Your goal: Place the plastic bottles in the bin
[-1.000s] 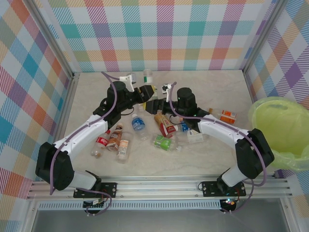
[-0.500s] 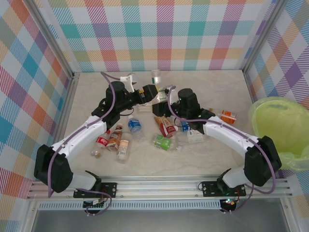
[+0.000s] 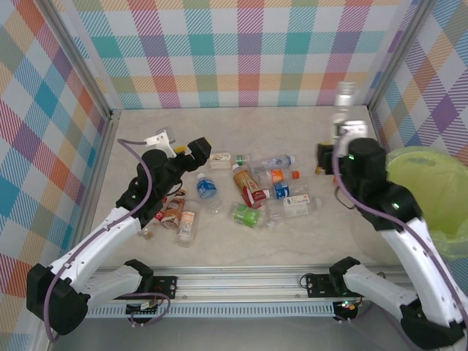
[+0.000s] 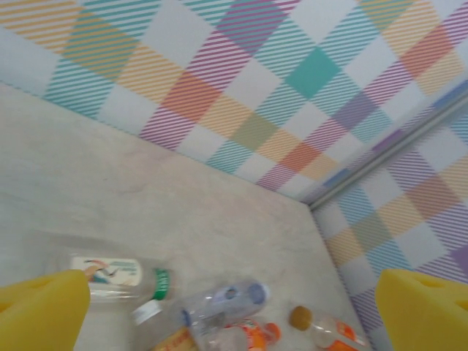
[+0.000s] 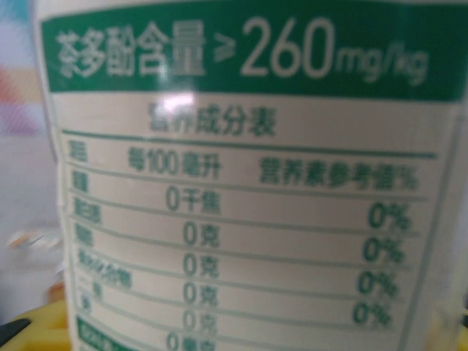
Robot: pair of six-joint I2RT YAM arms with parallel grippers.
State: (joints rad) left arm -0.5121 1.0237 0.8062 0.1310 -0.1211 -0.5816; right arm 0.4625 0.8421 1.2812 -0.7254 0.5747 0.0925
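Observation:
My right gripper (image 3: 339,134) is raised at the far right, shut on a bottle with a white and green label (image 5: 248,190). That bottle (image 3: 341,108) stands upright and blurred beside the yellow-green bin (image 3: 428,186). My left gripper (image 3: 199,148) hangs open and empty over the left of the table, its yellow fingertips (image 4: 40,311) wide apart. Several plastic bottles lie on the table's middle: a white-label one (image 3: 223,159), a blue-capped one (image 3: 278,161), a red-label one (image 3: 248,187), a blue-label one (image 3: 208,189) and a green one (image 3: 247,214).
More bottles lie under my left arm, a brown one (image 3: 173,210) and a pale one (image 3: 187,223). An orange-label bottle (image 4: 325,327) lies near the right wall. Checked walls close the table on three sides; a metal rail (image 3: 241,281) runs along the front.
The white-and-green bottle has passed from my left gripper to my right, which has swung it up and right toward the bin. My left gripper has opened and drawn back left.

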